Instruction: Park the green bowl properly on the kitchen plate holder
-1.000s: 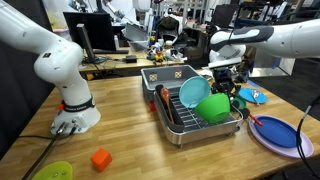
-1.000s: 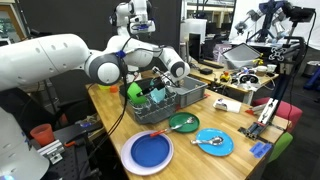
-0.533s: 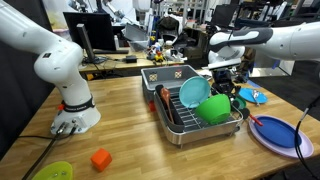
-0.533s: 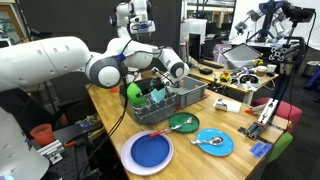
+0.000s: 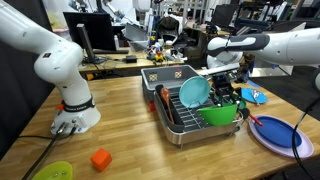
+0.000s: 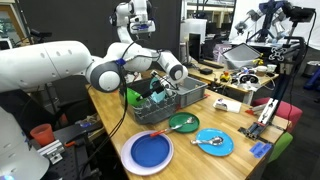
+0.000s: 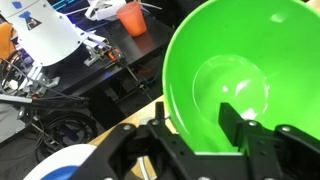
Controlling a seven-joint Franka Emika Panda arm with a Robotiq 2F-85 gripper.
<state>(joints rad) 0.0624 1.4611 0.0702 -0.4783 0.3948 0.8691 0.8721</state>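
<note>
The green bowl lies low in the near end of the kitchen plate holder, a wire rack on a dark tray, next to an upright teal dish. My gripper hangs just above the bowl. In the wrist view the bowl fills the upper right of the frame, and my gripper is open astride its rim, with one finger inside and the other outside. In an exterior view the bowl shows at the rack's end, partly behind my gripper.
A blue-purple plate lies beside the rack, near the table edge. An orange block and a yellow-green dish sit at the front. A dark green dish and a light-blue plate with a spoon lie nearby.
My jaws have opened. The green bowl, held tilted against the teal dish before, has dropped lower into the rack and now faces more upward.
</note>
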